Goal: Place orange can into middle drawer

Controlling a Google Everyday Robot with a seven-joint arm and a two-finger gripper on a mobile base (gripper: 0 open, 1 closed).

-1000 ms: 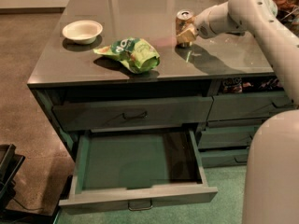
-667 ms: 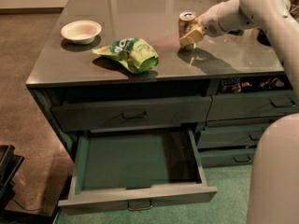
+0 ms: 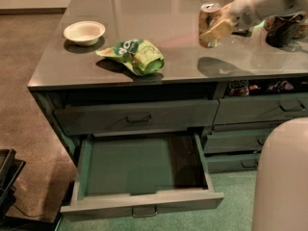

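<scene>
The orange can [image 3: 206,17] is golden-orange with a silver top and hangs a little above the grey counter [image 3: 159,13], at its right side. My gripper [image 3: 215,29] comes in from the upper right and is shut on the can's side. The can's shadow lies on the counter below it. The middle drawer [image 3: 139,165] is pulled wide open at the front of the cabinet, below and left of the can. Its green inside holds nothing.
A green snack bag [image 3: 135,55] lies mid-counter and a white bowl [image 3: 84,32] sits at the left. A dark container [image 3: 283,29] stands at the right edge. The closed top drawer [image 3: 137,117] is above the open one. My white base [image 3: 281,177] fills the lower right.
The gripper has carried the can to the right and slightly up off the counter. The bag, the bowl and the open drawer have not moved.
</scene>
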